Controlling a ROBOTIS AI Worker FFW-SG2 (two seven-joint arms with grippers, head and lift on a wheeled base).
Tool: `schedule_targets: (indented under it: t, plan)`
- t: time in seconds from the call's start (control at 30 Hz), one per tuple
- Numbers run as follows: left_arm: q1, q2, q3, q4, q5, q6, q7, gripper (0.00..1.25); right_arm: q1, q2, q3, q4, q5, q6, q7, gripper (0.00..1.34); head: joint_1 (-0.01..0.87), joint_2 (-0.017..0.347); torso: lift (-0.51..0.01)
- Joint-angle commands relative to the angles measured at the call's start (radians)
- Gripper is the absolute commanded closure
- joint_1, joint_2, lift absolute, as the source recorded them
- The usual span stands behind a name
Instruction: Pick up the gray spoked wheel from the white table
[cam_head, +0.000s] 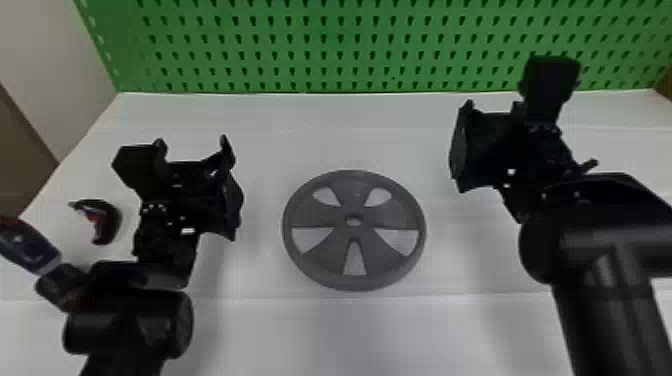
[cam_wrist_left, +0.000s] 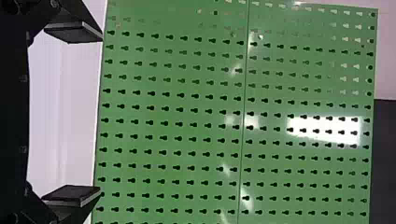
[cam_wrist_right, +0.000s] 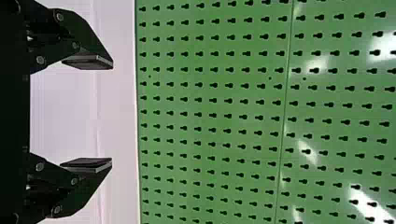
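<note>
Gray spoked wheel (cam_head: 353, 196) lies, apparently flat, inward from the far edge of white table (cam_head: 300, 112) between left gripper (cam_wrist_left: 101, 114) and right gripper (cam_wrist_right: 112, 113), both empty, open, best lowered evenly to opposite rims

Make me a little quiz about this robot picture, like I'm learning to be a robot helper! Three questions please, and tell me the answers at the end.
1. Count: how many big openings go around the middle hole of the gray spoked wheel?
2. Fill in the blank: the board behind the white table is ____.
3. Pick one: the jaws of the left gripper are
A) shut on the wheel
B) open
C) shut on nothing

Key: 1. five; 2. green; 3. B
</note>
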Motion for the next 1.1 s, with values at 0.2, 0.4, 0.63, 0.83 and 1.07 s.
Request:
schedule_targets:
  t: [0.2,0.4,0.63,0.83,1.07]
  plan:
    - [-0.001,0.002,0.010,-0.003,0.000,0.000,0.000,0.13,-0.200,-0.050,-0.022,-0.021,-0.144,0.533,0.000,0.51,0.806,0.044,-0.098]
    - [0.004,0.005,0.014,-0.006,0.000,0.000,0.000,0.13,-0.279,-0.071,-0.042,0.050,-0.235,0.703,0.000,0.51,0.806,0.044,-0.098]
    - [-0.001,0.020,0.002,-0.005,-0.001,0.002,0.000,0.14,-0.397,-0.116,-0.002,0.200,-0.274,0.865,0.000,0.51,0.806,0.044,-0.098]
    - [-0.001,0.037,-0.004,-0.005,0.000,0.002,0.000,0.14,-0.467,-0.165,0.064,0.347,-0.328,0.884,0.000,0.51,0.806,0.044,-0.098]
    - [-0.010,0.060,-0.020,-0.005,0.000,0.017,0.000,0.15,-0.544,-0.219,0.136,0.548,-0.452,0.892,0.000,0.51,0.806,0.044,-0.098]
